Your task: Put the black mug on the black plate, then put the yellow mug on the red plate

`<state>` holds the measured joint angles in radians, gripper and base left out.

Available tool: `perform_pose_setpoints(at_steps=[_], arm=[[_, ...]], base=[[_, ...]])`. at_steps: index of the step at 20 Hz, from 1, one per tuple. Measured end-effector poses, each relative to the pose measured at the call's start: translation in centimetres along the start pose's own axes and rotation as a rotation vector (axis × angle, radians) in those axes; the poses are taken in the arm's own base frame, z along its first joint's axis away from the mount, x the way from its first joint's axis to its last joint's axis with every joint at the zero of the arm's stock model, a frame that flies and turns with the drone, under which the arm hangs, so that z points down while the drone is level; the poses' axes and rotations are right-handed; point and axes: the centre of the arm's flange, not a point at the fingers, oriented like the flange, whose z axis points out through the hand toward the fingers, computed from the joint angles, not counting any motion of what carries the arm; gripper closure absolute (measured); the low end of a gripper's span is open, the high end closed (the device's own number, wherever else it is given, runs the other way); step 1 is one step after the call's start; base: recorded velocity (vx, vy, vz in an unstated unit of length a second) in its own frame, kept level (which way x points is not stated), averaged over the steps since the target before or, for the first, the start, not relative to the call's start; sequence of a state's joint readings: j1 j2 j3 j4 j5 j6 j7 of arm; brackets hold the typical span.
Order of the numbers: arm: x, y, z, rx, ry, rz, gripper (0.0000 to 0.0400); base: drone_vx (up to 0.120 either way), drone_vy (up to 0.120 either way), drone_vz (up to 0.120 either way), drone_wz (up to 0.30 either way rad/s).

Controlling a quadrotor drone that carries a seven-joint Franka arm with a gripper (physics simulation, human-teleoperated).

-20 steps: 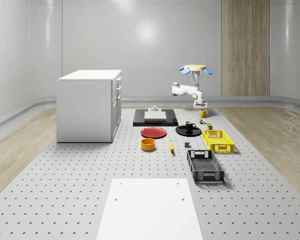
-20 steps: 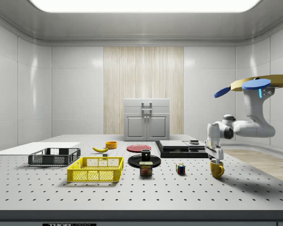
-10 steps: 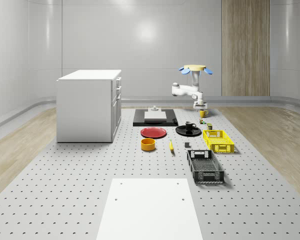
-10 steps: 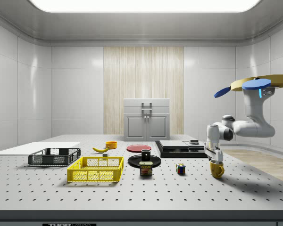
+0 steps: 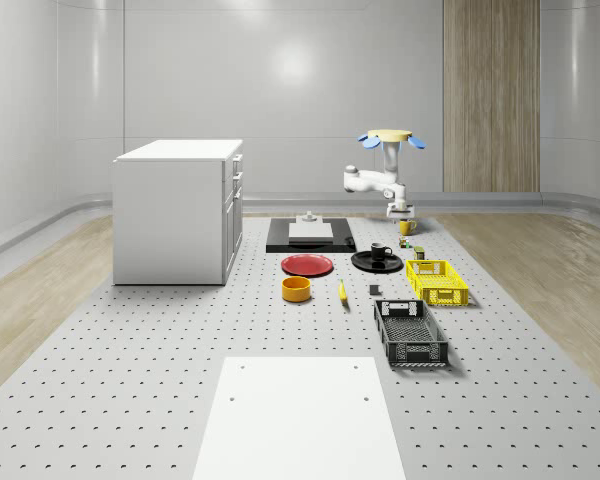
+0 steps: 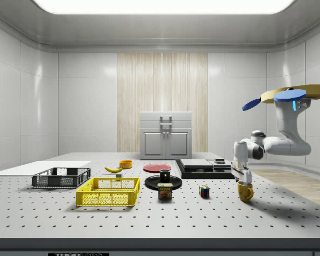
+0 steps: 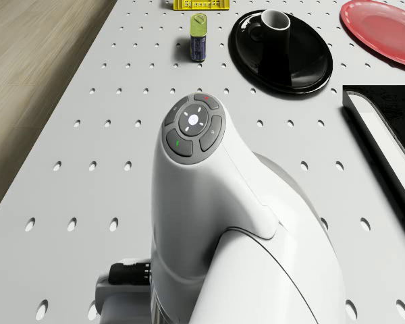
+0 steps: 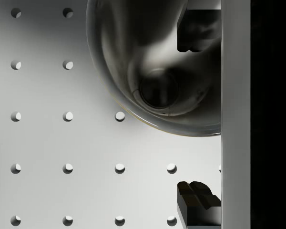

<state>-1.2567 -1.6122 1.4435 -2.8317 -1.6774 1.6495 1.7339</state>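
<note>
The yellow mug (image 6: 245, 191) stands on the table near its far right corner (image 5: 407, 227). My gripper (image 6: 242, 176) hangs just above it, open. In the wrist view one finger pad (image 8: 198, 29) sits over the mug's inside (image 8: 155, 71) and the other pad (image 8: 198, 202) lies outside its rim. The drone (image 5: 390, 137) hovers above and behind the mug, with the arm (image 7: 216, 223) reaching down. The black mug (image 5: 380, 250) stands upright on the black plate (image 5: 363, 263). The red plate (image 5: 308, 265) lies bare beside it, to the whole-scene view's left.
A yellow crate (image 5: 437, 281) and a black crate (image 5: 410, 332) stand nearer the front. A yellow bowl (image 5: 296, 289), a banana (image 5: 342, 291), a spam can (image 6: 165, 191) and a colour cube (image 6: 204, 191) lie about. A white cabinet (image 5: 178, 210) and a black tray (image 5: 310, 234) stand behind.
The gripper has shifted slightly toward the side view's left above the yellow mug. The mugs and plates have not moved.
</note>
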Motion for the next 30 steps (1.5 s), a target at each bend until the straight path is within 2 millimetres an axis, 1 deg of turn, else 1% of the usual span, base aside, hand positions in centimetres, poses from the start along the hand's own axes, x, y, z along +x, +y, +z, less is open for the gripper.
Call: perform_pose_setpoints(at_steps=[3, 4, 5, 6, 8, 11, 15, 21, 27, 30], arm=[[0.0, 0.0, 0.1, 0.000, 0.000, 0.000, 0.0000], [0.0, 0.0, 0.1, 0.000, 0.000, 0.000, 0.0066], [0.0, 0.0, 0.2, 0.000, 0.000, 0.000, 0.0118], [0.0, 0.0, 0.2, 0.000, 0.000, 0.000, 0.0158], [0.0, 0.0, 0.2, 0.000, 0.000, 0.000, 0.0214], [0.0, 0.0, 0.2, 0.000, 0.000, 0.000, 0.0259], [0.0, 0.0, 0.2, 0.000, 0.000, 0.000, 0.0285], [0.0, 0.0, 0.1, 0.000, 0.000, 0.000, 0.0297], [0.0, 0.0, -1.8, 0.000, 0.000, 0.000, 0.0299], [0.0, 0.0, -3.2, 0.000, 0.000, 0.000, 0.0300]], base=[[0.000, 0.000, 0.000, 0.000], [0.000, 0.000, 0.000, 0.000], [0.000, 0.000, 0.000, 0.000], [0.000, 0.000, 0.000, 0.000], [0.000, 0.000, 0.000, 0.000], [0.000, 0.000, 0.000, 0.000], [0.000, 0.000, 0.000, 0.000], [0.000, 0.000, 0.000, 0.000], [0.000, 0.000, 0.000, 0.000], [0.000, 0.000, 0.120, 0.000]])
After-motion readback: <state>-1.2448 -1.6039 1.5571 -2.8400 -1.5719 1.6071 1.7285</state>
